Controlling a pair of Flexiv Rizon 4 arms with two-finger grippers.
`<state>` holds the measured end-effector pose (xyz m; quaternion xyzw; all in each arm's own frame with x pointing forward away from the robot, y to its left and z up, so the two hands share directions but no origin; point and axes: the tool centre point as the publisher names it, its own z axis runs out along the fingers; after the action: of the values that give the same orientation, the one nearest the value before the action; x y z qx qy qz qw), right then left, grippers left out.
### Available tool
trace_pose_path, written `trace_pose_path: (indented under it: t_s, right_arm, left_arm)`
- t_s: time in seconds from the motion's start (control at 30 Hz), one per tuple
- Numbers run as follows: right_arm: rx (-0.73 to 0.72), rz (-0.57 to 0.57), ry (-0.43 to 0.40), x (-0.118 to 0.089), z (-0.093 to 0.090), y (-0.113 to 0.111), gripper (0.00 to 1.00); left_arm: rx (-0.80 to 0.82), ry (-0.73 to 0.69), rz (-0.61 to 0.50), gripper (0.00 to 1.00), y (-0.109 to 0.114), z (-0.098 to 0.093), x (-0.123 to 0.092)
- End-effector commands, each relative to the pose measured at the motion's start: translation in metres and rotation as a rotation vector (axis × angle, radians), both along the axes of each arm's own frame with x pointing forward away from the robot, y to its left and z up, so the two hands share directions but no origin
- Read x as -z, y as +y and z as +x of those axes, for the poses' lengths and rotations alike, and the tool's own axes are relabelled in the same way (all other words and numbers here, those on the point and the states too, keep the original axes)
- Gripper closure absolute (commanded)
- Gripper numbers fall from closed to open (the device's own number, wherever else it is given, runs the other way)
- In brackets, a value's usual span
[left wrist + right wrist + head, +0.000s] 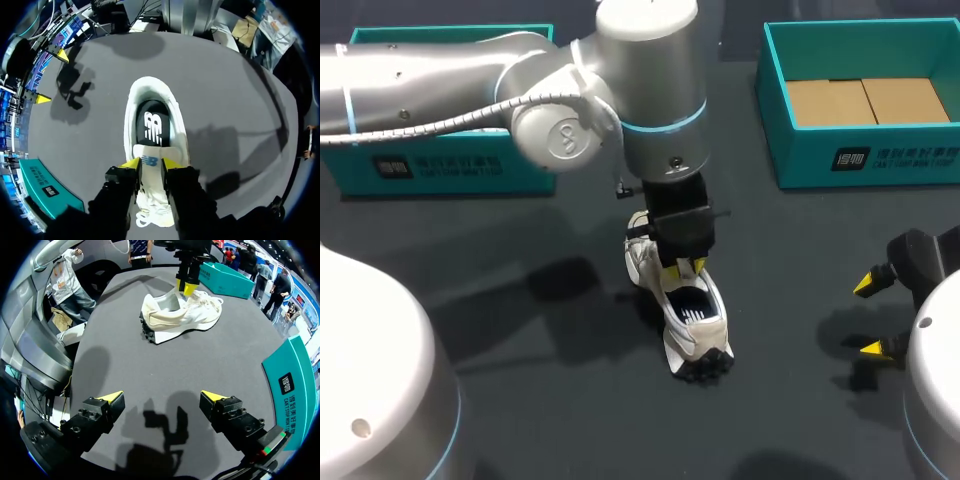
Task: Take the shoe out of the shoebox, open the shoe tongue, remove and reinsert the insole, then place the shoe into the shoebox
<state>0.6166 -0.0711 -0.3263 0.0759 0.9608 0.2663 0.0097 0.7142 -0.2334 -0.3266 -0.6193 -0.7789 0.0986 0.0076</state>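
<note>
Upright white shoe, black insole

Bright overhead light; soft shadows lay on dark bench beside shoe; sheen showed on left arm

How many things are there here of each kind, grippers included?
Teal shoeboxes: 2 (left shoebox, right shoebox)
White shoe: 1
Grippers: 2 (left gripper, right gripper)
Total: 5
</note>
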Motion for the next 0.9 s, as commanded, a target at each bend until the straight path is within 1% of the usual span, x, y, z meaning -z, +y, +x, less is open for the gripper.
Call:
trace_pose_path:
  t_s: [0.03,0.1,0.17,0.23,0.27,0.3,0.43,0.5,0.57,0.63,0.67,0.7,0.73,0.77,0.83,0.9]
  right_arm:
    - [0.001,-0.001,-0.003,-0.001,-0.002,0.0,0.0]
    - [0.001,-0.001,-0.003,-0.001,-0.002,0.0,0.0]
    - [0.001,-0.001,-0.003,-0.001,-0.002,0.0,0.0]
    - [0.001,-0.001,-0.003,-0.001,-0.002,0.0,0.0]
    - [0.001,-0.001,-0.003,-0.001,-0.002,0.0,0.0]
    - [0.001,-0.001,-0.003,-0.001,-0.002,0.0,0.0]
    - [0.001,-0.001,-0.003,-0.001,-0.002,0.0,0.0]
    - [0.001,-0.001,-0.003,-0.001,-0.002,0.0,0.0]
    - [0.001,-0.001,-0.003,-0.001,-0.002,0.0,0.0]
    - [0.001,-0.001,-0.003,-0.001,-0.002,0.0,0.0]
    - [0.001,-0.001,-0.003,-0.001,-0.002,0.0,0.0]
    - [0.001,-0.001,-0.003,-0.001,-0.002,0.0,0.0]
    - [0.001,-0.001,-0.003,-0.001,-0.002,0.0,0.0]
    - [0.001,-0.001,-0.003,-0.001,-0.002,0.0,0.0]
    - [0.001,-0.001,-0.003,-0.001,-0.002,0.0,0.0]
    - [0.001,-0.001,-0.003,-0.001,-0.002,0.0,0.0]
  left_arm:
    - [-0.014,0.009,0.008,0.74,-0.006,-0.004,0.024]
    - [-0.02,0.011,0.013,0.75,-0.008,-0.004,0.034]
    - [-0.024,0.027,0.014,0.75,-0.009,-0.007,0.039]
    - [-0.026,0.026,0.014,0.75,-0.009,-0.009,0.04]
    - [-0.031,0.026,0.008,0.75,-0.007,-0.011,0.037]
    - [-0.033,0.021,-0.001,0.75,-0.005,-0.012,0.032]
    - [-0.038,-0.002,-0.031,0.72,0.005,-0.019,0.003]
    - [-0.057,-0.024,-0.032,0.68,0.011,-0.022,-0.013]
    - [-0.088,-0.03,-0.027,0.61,0.016,-0.023,-0.026]
    - [-0.117,-0.035,-0.03,0.58,0.019,-0.025,-0.035]
    - [-0.148,-0.035,-0.03,0.51,0.021,-0.026,-0.04]
    - [-0.18,-0.038,-0.026,0.35,0.021,-0.028,-0.042]
    - [-0.197,-0.033,-0.02,0.11,0.022,-0.03,-0.045]
    - [-0.241,-0.026,-0.021,0.0,0.023,-0.032,-0.048]
    - [-0.28,-0.04,-0.01,0.0,0.026,-0.036,-0.054]
    - [-0.28,-0.04,-0.01,0.0,0.026,-0.036,-0.054]
